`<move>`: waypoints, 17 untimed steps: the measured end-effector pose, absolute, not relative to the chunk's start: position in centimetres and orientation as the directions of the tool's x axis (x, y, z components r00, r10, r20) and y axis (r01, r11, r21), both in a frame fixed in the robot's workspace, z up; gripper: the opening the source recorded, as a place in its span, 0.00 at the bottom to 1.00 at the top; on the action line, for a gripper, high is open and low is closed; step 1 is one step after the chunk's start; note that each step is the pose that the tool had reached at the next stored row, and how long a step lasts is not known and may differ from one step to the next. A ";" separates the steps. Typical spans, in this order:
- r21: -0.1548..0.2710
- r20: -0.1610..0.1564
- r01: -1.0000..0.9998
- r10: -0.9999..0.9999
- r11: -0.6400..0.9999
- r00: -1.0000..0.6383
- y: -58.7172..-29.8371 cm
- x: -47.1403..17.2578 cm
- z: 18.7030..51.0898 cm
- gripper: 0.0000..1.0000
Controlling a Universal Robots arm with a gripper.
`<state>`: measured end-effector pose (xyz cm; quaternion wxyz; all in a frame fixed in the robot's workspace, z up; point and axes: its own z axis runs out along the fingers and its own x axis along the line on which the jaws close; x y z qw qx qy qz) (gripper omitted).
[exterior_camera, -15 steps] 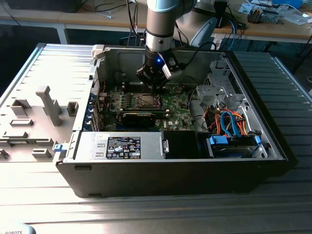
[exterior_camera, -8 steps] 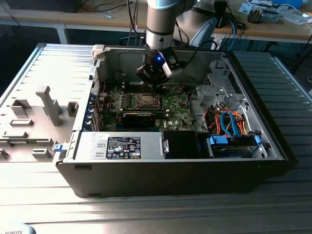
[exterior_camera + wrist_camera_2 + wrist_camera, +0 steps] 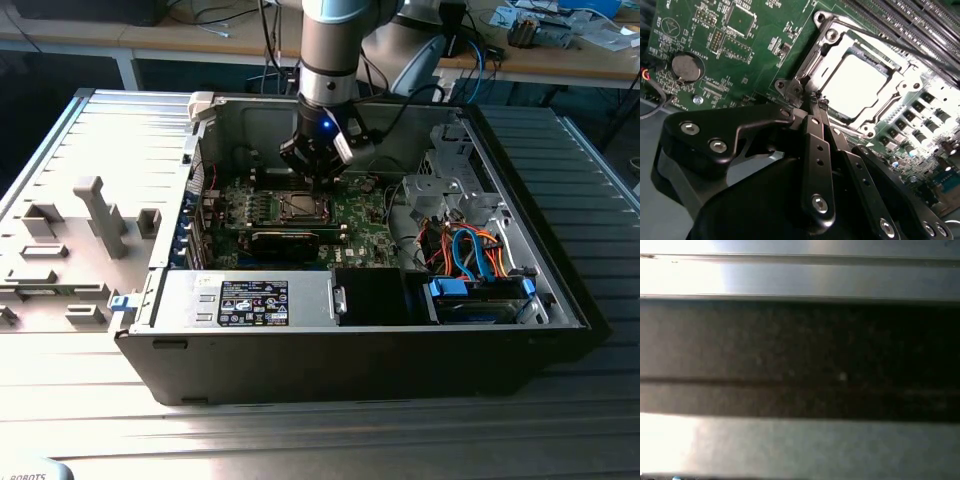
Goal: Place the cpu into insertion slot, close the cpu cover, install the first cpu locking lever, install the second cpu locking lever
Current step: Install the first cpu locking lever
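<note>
Silver-grey, the cpu (image 3: 856,84) already lies in the insertion slot (image 3: 816,61) with the cpu cover (image 3: 900,86) closed around it, so your seating looks done. Your gripper (image 3: 819,104) has its fingers pinched together, holding nothing, tips at the socket's corner hinge, seemingly placed to work a locking lever (image 3: 880,37)

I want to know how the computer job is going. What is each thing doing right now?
cpu: lying flat in the socket.
cpu cover: closed down around the chip.
gripper: shut, tips at the cover's corner.
computer case: side open, lying flat.
</note>
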<state>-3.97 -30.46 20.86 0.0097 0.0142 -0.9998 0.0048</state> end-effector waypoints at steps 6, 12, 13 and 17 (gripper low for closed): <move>-0.010 0.019 -0.029 -0.028 1.000 -0.999 -31.3 -4.0 20.8 0.11; -0.010 0.020 -0.029 -0.028 1.000 -0.999 -32.8 -4.0 20.8 0.11; -0.012 0.020 -0.028 -0.028 1.000 -0.999 -32.8 -4.0 20.8 0.11; -0.034 0.020 -0.028 -0.028 0.999 -0.999 -32.8 -4.0 21.1 0.11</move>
